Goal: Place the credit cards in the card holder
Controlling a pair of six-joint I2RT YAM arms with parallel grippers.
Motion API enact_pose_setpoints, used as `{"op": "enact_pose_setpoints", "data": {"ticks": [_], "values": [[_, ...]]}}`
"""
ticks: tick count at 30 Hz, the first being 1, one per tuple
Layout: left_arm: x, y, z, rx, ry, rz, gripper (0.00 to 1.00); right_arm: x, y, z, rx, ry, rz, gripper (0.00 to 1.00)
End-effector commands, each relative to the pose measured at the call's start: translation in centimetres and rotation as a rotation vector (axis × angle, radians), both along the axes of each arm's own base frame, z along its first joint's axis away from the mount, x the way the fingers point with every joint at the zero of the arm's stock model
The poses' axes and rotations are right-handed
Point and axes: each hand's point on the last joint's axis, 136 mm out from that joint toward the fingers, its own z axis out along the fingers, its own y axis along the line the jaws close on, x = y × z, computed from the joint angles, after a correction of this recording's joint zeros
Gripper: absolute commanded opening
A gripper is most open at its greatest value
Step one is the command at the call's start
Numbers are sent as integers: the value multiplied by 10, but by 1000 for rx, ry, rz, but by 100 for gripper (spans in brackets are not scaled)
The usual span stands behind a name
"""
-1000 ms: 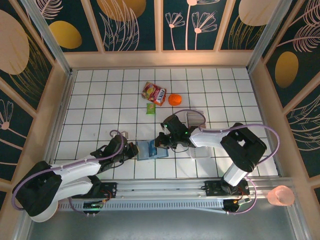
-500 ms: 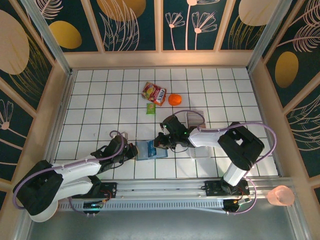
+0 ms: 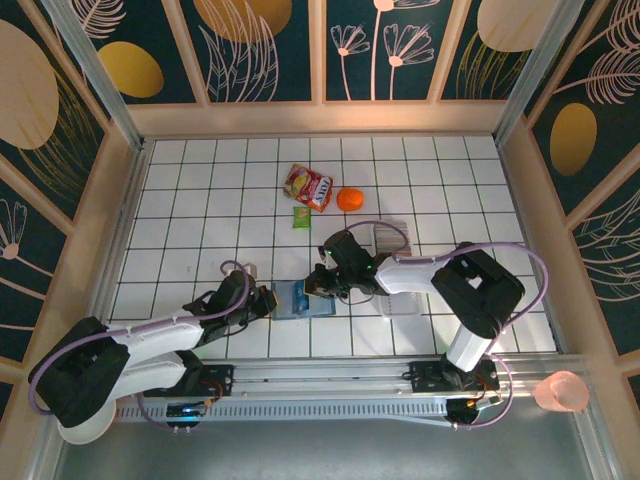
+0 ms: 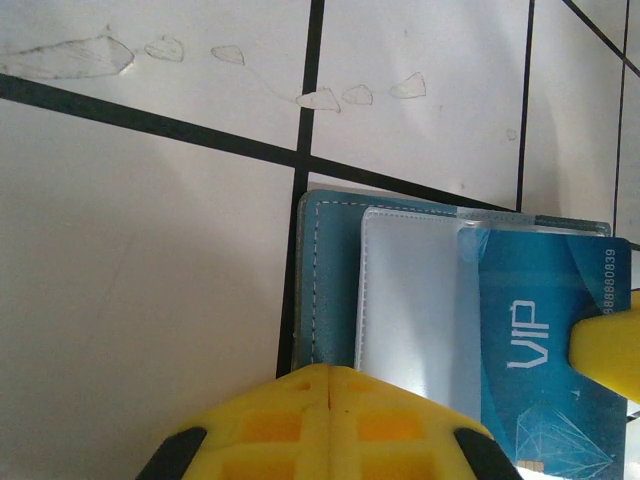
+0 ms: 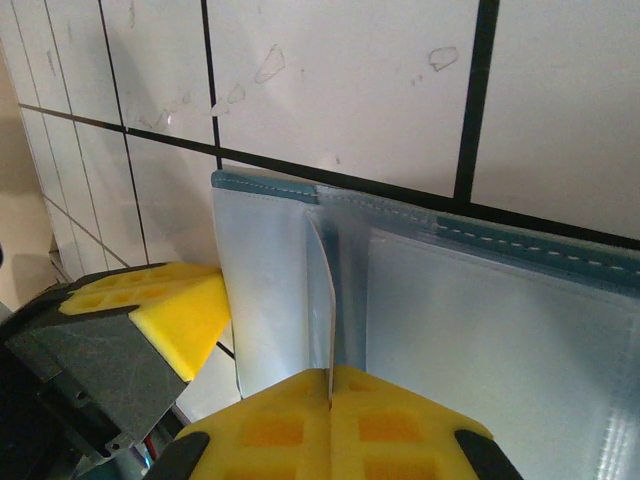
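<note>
While the top view puts the holder [image 3: 300,299] on the worktop [image 3: 190,235] between the tools, wrist views reveal the left tool [image 4: 329,376] pressed together at its edge and the right tool [image 5: 329,376] pinching a blue card [image 4: 535,335]; the right tool has crept leftward.

Stitched leather-look card holder [image 4: 327,290], glossy clear plastic sleeve [image 4: 420,300], glossy plastic card [image 4: 540,320], smooth scuffed tabletop [image 4: 150,250]

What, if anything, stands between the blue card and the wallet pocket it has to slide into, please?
Nothing visible does. The blue card, held by the right gripper, meets the mouth of the clear pocket of the wallet; the left gripper sits shut at the wallet's edge, beside the path.
</note>
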Motion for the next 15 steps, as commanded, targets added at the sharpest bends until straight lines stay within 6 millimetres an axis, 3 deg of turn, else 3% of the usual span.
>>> {"op": "enact_pose_setpoints", "data": {"ticks": [1, 15], "values": [[-10, 5, -13, 48, 39, -25, 0, -7, -2, -15, -27, 32, 2, 0], [-11, 6, -15, 54, 45, -26, 0, -12, 8, -18, -49, 28, 53, 0]]}}
